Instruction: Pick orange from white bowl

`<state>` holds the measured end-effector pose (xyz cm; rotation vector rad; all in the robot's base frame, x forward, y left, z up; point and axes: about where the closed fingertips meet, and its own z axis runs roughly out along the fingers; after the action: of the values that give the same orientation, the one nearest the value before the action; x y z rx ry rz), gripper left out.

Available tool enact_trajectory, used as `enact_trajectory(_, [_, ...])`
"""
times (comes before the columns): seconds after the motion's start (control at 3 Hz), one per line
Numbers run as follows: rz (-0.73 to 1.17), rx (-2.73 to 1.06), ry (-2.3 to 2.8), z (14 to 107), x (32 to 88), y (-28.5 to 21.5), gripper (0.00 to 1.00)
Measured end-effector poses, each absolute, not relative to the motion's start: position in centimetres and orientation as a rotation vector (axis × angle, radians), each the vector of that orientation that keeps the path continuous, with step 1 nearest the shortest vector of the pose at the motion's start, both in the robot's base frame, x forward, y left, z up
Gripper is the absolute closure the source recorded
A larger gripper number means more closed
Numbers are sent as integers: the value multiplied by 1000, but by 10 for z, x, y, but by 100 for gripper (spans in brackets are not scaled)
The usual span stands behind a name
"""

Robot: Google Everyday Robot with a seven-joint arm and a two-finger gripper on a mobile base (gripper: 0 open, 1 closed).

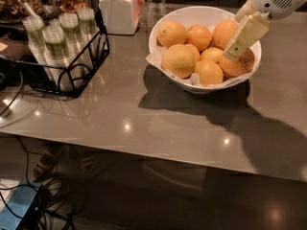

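The white bowl [158, 32] stands at the back right of the grey table, lined with crinkled white paper and holding several round fruits. The deep-orange orange [240, 63] lies at the bowl's right front edge. Paler yellow-orange fruits [199, 36] and a big yellowish fruit [178, 60] fill the rest of the bowl. My gripper [231, 54] comes down from the upper right over the bowl, its cream tip right at the upper left side of the orange, among the fruits. Nothing is lifted.
A black wire rack [72, 66] with several lidded cups stands at the left. A white square lidded jar [117, 11] stands behind the bowl's left side. Cables and a blue device [19, 210] lie on the floor below the table's front edge.
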<state>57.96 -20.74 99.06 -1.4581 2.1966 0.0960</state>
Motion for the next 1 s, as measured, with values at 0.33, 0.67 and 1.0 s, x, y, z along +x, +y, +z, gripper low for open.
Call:
enact_trajectory(0.33, [129,-1473,2216,981,587,-205,15])
enact_trajectory(0.67, [160,-1453,2254,968,597,-209,15])
enact_trajectory(1.0, [179,-1385,2294,960,606,-225,16])
